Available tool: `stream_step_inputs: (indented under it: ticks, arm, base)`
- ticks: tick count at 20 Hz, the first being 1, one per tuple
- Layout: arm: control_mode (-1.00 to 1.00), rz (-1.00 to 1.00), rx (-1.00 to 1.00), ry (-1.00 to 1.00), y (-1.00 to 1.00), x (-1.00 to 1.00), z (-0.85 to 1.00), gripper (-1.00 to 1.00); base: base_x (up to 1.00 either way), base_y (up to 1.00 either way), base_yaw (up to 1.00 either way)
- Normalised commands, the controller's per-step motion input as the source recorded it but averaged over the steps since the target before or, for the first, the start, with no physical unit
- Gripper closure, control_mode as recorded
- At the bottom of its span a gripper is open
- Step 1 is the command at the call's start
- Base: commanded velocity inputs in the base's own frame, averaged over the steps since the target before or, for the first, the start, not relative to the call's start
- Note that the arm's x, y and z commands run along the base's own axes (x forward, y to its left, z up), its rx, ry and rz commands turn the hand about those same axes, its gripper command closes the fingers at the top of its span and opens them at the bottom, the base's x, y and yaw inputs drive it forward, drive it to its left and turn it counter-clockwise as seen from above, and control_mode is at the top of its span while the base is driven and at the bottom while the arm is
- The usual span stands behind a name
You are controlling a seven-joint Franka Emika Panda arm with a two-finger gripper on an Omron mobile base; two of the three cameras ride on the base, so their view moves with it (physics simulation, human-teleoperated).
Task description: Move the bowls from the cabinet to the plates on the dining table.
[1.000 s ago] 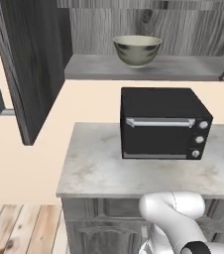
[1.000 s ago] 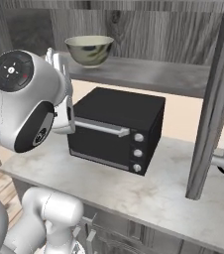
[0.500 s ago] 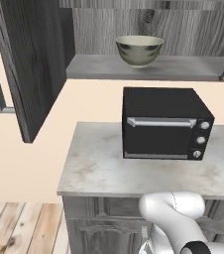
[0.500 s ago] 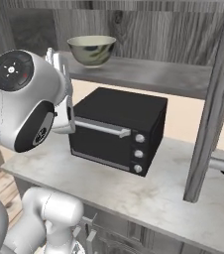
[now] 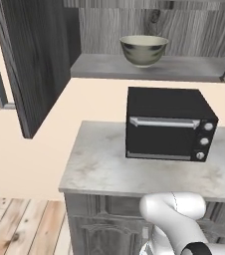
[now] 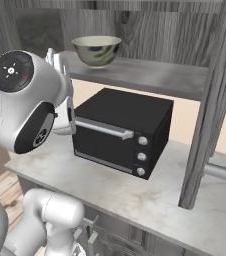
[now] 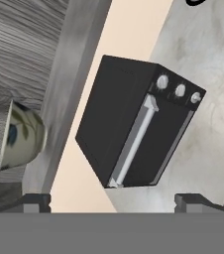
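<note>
Jaws wide open and empty on the gripper (image 7: 113,201); greenish bowl (image 7: 21,135) sits upright near the cabinet shelf (image 5: 149,67) front edge, above the black oven (image 5: 167,124).

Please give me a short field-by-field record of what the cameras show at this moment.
bowl: greenish mottled bowl upright on the open cabinet's shelf
oven: black oven on the small marble counter, below the shelf, door shut
cabinet door: left door swung open
pincer: pincer open, holding nothing, apart from the bowl
task state: bowl not yet picked up
</note>
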Motion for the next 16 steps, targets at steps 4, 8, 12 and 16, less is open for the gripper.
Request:
stream_step_inputs:
  ticks: [4,8,12,16]
  arm:
    - [1.00,0.00,0.00,0.00,0.00,0.00,0.00,-1.00]
    - [-1.00,0.17,0.09,-0.05,0.00,0.23,0.10,-1.00]
    - [-1.00,0.15,0.10,-0.06,0.00,0.21,0.15,-1.00]
    - [-1.00,0.10,0.08,-0.08,0.06,0.27,0.16,-1.00]
  base:
    - [0.25,0.00,0.17]
    - [0.00,0.00,0.00]
    - [0.00,0.00,0.00]
    - [0.00,0.00,0.00]
